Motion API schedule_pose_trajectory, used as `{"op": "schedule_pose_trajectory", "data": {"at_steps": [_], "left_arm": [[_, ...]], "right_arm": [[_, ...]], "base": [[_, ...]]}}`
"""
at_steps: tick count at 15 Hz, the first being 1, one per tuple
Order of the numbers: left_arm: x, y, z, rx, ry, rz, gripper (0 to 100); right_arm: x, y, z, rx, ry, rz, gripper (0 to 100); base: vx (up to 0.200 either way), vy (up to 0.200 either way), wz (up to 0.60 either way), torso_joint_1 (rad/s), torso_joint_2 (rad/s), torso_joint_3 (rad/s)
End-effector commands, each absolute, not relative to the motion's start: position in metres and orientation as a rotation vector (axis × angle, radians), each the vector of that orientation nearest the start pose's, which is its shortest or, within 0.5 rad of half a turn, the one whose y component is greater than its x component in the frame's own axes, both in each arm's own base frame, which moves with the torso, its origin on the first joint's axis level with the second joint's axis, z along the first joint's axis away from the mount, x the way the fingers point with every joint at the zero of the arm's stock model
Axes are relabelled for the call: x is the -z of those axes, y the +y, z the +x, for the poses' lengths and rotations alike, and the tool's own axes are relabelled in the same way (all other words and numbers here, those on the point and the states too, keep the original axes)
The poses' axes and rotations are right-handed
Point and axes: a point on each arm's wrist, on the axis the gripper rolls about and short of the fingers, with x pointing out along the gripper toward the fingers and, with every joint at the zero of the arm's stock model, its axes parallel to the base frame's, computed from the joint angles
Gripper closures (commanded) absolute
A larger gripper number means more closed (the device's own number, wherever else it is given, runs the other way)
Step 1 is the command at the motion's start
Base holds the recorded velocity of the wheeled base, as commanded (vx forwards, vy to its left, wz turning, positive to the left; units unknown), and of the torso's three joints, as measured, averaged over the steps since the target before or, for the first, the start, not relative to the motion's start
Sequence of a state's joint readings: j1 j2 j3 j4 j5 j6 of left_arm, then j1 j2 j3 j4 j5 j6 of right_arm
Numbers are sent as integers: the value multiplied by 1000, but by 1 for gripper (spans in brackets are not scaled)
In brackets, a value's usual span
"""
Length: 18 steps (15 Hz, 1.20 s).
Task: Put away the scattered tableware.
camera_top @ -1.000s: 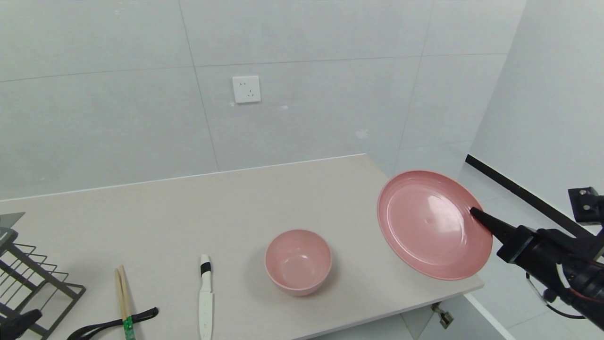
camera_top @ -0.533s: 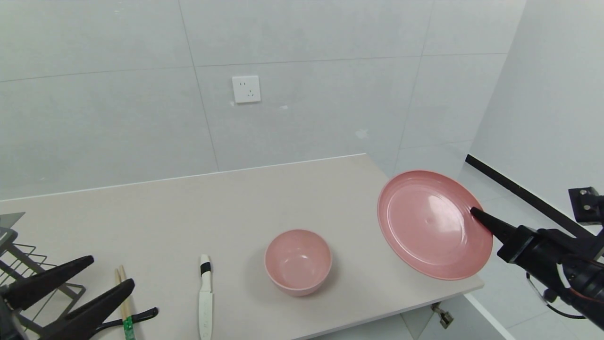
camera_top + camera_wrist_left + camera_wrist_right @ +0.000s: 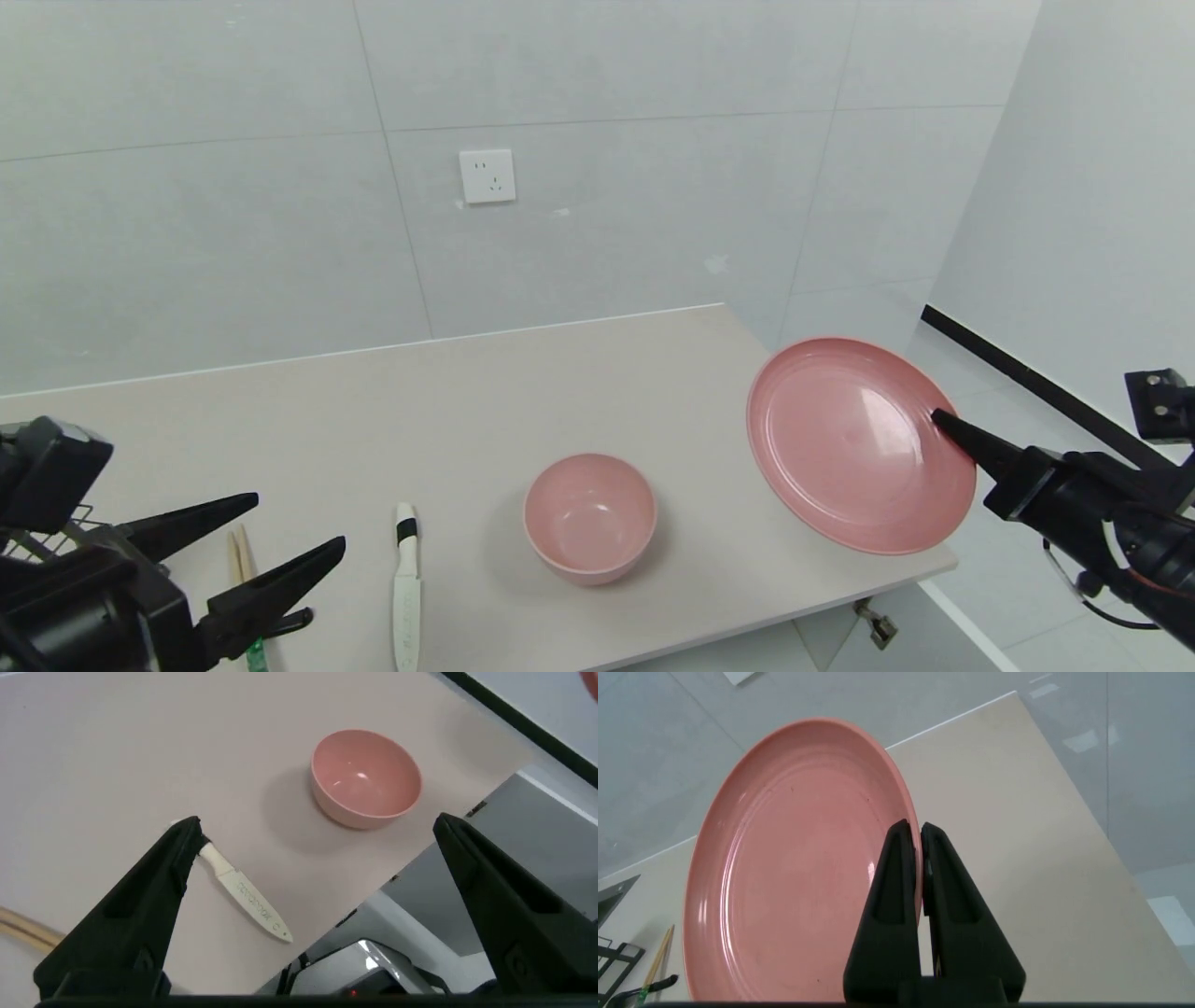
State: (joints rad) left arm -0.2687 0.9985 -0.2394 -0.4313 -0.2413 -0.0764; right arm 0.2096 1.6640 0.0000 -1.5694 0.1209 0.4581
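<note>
Pink plate (image 3: pixel 859 443) was tilted, raised at right; pink bowl (image 3: pixel 590 516) upright, lower center; white knife (image 3: pixel 406 586) and chopsticks (image 3: pixel 238 555) flat, lower left.

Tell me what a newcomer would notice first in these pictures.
The big pink plate stands out first: the right gripper holds it by the rim, steeply tilted, over the right end of the table. Next comes the matching pink bowl, upright near the front edge. The left gripper is open at the front left, near the chopsticks and a white knife.
</note>
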Motion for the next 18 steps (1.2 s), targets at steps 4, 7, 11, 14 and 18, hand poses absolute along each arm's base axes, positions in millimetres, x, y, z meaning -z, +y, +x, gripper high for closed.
{"op": "schedule_pose_trajectory", "data": {"at_steps": [4,7,11,14,18], "left_arm": [[-132,-48,126,536,497,-56,0],[-124,-52,134,543,548,-49,0],[-116,-63,151,566,557,-42,0],[-115,-72,158,602,523,-40,0],[-104,-80,167,622,575,-29,0]], "right_arm": [[-108,42,184,-303,169,448,100],[-108,42,184,-313,170,449,100],[-109,42,185,-314,166,449,100],[-109,42,186,-316,164,449,100],[-109,43,186,-318,168,449,100]], "base": [[0,0,0,0,0,0],[0,0,0,0,0,0],[0,0,0,0,0,0],[0,0,0,0,0,0],[0,0,0,0,0,0]]}}
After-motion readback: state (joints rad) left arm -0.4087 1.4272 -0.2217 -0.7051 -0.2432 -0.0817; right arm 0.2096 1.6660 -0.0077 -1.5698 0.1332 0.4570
